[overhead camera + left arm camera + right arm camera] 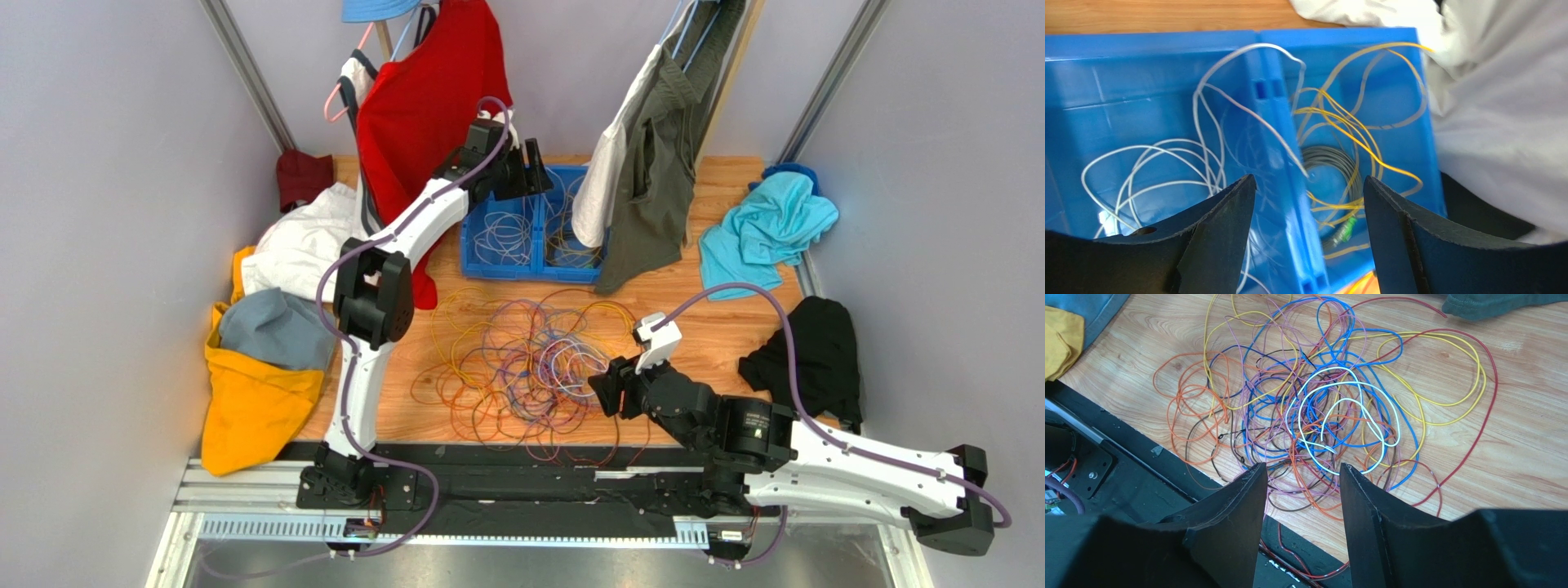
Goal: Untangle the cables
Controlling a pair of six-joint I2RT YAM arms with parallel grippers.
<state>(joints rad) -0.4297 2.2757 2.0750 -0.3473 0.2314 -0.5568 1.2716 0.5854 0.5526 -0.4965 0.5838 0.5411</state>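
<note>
A tangle of thin cables, orange, yellow, purple, red, white and blue, lies on the wooden table; it also shows in the right wrist view. My right gripper is open and empty just right of the tangle, its fingertips above the pile's near edge. My left gripper is open and empty above the blue bin. In the left wrist view the bin holds white cables in its left compartment and yellow cables with a grey coil in its right.
Clothes hang above the table's back: a red shirt and a grey garment. Piles of cloth lie at left, a teal one and a black one at right. A black rail runs along the near edge.
</note>
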